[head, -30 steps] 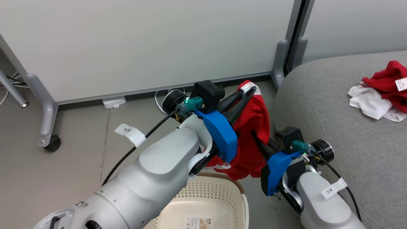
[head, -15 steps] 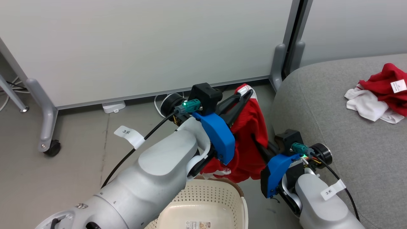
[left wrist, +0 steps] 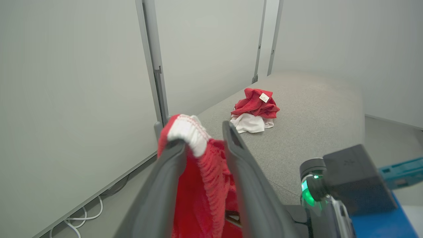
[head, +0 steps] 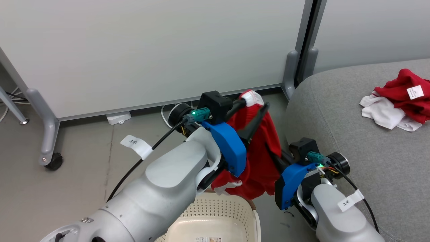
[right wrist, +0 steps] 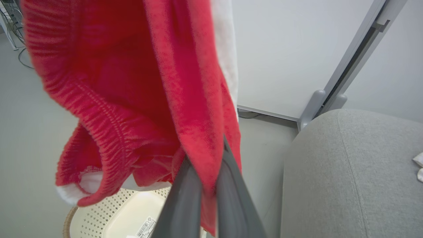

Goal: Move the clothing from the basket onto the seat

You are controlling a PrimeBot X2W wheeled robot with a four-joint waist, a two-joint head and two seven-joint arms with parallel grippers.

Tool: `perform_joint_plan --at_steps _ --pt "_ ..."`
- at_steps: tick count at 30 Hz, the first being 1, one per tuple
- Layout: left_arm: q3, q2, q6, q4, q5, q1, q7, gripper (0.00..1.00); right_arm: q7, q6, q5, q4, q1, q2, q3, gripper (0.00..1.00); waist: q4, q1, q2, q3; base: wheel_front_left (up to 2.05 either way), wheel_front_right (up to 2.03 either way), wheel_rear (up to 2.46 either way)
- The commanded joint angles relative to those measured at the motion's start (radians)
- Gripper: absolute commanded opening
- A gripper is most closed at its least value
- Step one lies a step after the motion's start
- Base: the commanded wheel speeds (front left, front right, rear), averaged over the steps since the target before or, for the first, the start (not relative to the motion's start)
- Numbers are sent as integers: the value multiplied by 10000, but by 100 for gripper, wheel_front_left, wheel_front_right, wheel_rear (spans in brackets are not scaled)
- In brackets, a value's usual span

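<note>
Pinches the red garment (right wrist: 132, 82) tight in the closed right hand (right wrist: 206, 155), above the basket (head: 218, 208) and just beside the seat (head: 369, 168). Holds the left hand (left wrist: 202, 134) parted, white cuff (left wrist: 188, 130) draped over one finger. Has a second red-and-white heap (head: 403, 97) lying on the seat.

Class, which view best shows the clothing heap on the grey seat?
Left wrist view: the whole clothing heap lies on the seat, tag visible. The head view crops it at the right edge; the right wrist view catches a white scrap.
</note>
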Motion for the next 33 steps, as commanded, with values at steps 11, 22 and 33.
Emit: perform_joint_plan --at_steps 11,22,33 --pt "-225 209 -5 -71 -166 465 138 100 -224 1 -22 176 -314 19 -268 0 -20 0 -1 41 0 0 0" --pt "-88 1215 -5 -799 -10 1663 -53 100 -410 3 -340 153 -450 19 -918 0 -169 0 -1 200 0 0 0" --pt "2563 2535 578 -2856 1594 3940 -47 100 -385 1 -498 -60 -488 10 -1082 0 -767 0 -1 367 0 0 0"
